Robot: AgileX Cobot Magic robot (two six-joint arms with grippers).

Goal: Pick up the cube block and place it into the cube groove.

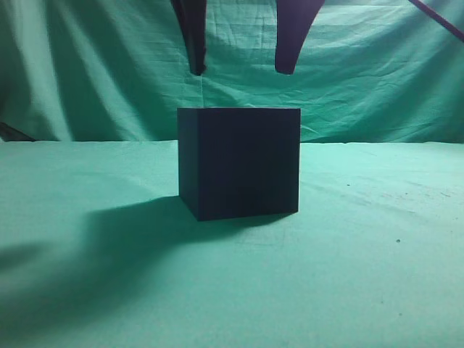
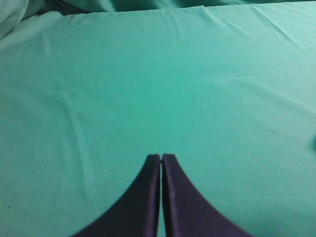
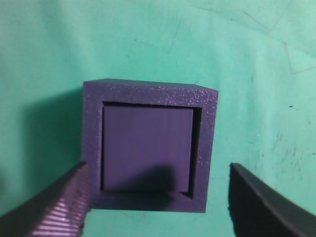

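On the green cloth-covered table [image 1: 377, 239] stands the cube groove [image 1: 243, 163], a large near-black matte box. The cube block [image 3: 146, 148], small and purple with a lighter top, is seen seated inside it. The right gripper [image 3: 155, 202], jaws wide apart, should be lifted straight up, clear of the rim. The left gripper [image 2: 161, 158], jaws together, is best kept aside.

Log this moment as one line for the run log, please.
cube block: seated in cube groove | right gripper: open above groove, empty | left gripper: jaws shut over bare cloth
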